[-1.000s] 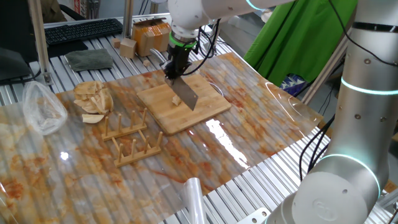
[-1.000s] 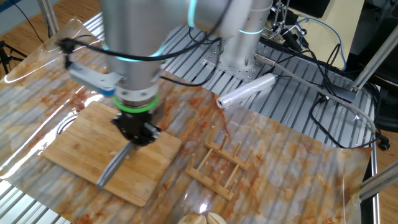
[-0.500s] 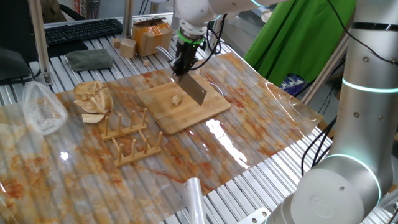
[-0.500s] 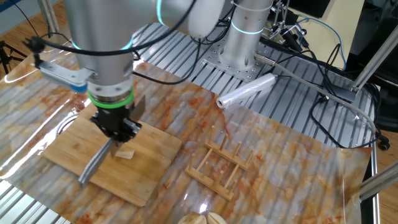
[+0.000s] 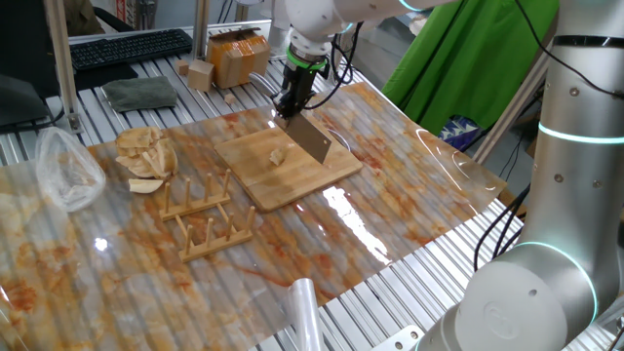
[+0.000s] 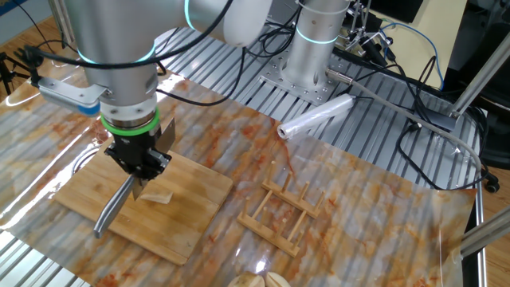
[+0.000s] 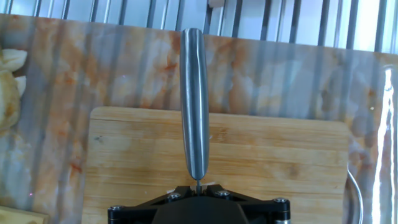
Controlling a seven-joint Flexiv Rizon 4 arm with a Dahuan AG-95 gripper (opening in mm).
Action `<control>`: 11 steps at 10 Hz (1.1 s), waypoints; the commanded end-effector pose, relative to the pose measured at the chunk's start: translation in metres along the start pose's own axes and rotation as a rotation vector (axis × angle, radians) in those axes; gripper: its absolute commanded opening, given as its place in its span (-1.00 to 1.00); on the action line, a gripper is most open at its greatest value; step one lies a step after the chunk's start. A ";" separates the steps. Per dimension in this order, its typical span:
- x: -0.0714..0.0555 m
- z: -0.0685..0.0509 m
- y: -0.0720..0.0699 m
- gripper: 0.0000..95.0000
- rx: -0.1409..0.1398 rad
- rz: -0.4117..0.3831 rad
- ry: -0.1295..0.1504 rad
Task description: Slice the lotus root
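Observation:
A small pale lotus root chunk lies on the bamboo board. My gripper is shut on a knife; its grey blade slants down just right of the chunk, lifted clear of it. In the other fixed view the gripper hangs over the board, the knife's handle points toward the board's near-left edge, and the lotus root lies right beside it. In the hand view the knife's handle runs straight ahead over the board; the chunk is hidden there.
A heap of tan curved slices lies left of the board, with a wooden rack in front of it. A crumpled plastic bag is far left. A film roll lies at the near edge. A wooden cube sits at the back.
My gripper has moved with the knife off the lotus root toward the board's far edge. The chunk now shows uncovered beside the blade.

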State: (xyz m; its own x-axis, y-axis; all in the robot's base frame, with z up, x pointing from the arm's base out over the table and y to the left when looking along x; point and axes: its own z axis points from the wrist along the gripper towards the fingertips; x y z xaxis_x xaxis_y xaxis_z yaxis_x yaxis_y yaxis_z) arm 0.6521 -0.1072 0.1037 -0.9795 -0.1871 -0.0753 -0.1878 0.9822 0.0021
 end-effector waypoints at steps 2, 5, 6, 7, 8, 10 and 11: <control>0.001 0.002 -0.002 -1.00 -0.002 -0.010 -0.003; 0.000 0.003 -0.002 -1.00 -0.004 -0.001 -0.002; 0.000 0.003 -0.002 -1.00 -0.003 0.004 -0.003; 0.000 0.003 -0.002 -1.00 -0.001 0.007 -0.006; 0.000 0.003 -0.002 -1.00 -0.001 0.006 -0.005; 0.000 0.003 -0.002 -1.00 -0.005 0.009 -0.003; 0.000 0.003 -0.002 -1.00 -0.007 0.022 -0.001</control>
State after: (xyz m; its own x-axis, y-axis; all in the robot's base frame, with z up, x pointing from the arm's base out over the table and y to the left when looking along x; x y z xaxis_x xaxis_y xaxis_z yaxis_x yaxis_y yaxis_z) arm 0.6518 -0.1085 0.1016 -0.9825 -0.1702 -0.0751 -0.1716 0.9851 0.0131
